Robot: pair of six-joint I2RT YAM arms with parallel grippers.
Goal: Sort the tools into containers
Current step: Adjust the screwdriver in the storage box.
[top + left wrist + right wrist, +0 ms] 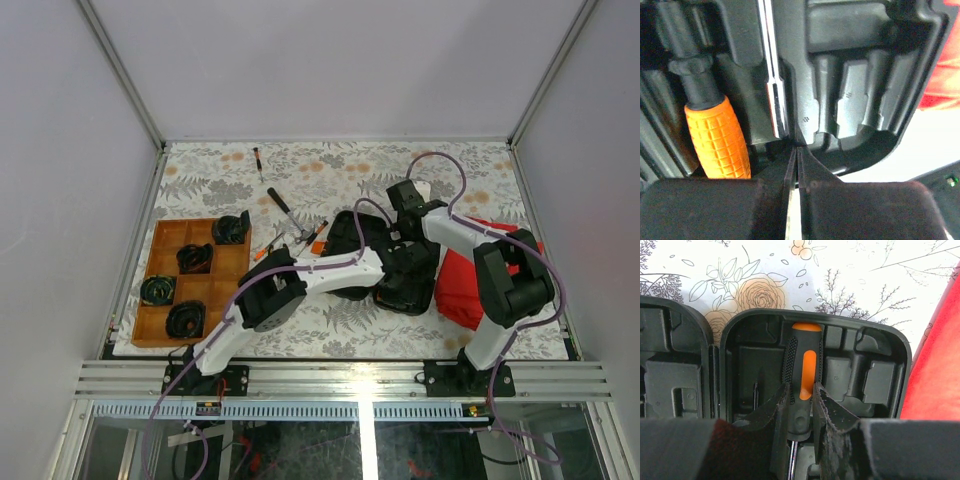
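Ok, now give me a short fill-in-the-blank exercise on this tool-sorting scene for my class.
1. The right fingers grip a screwdriver whose handle is black and ____.
2. The left fingers are shut and hold ____.
3. Seen from above, the wooden tray lies to the ____ of the open case.

Missing words: orange; nothing; left.
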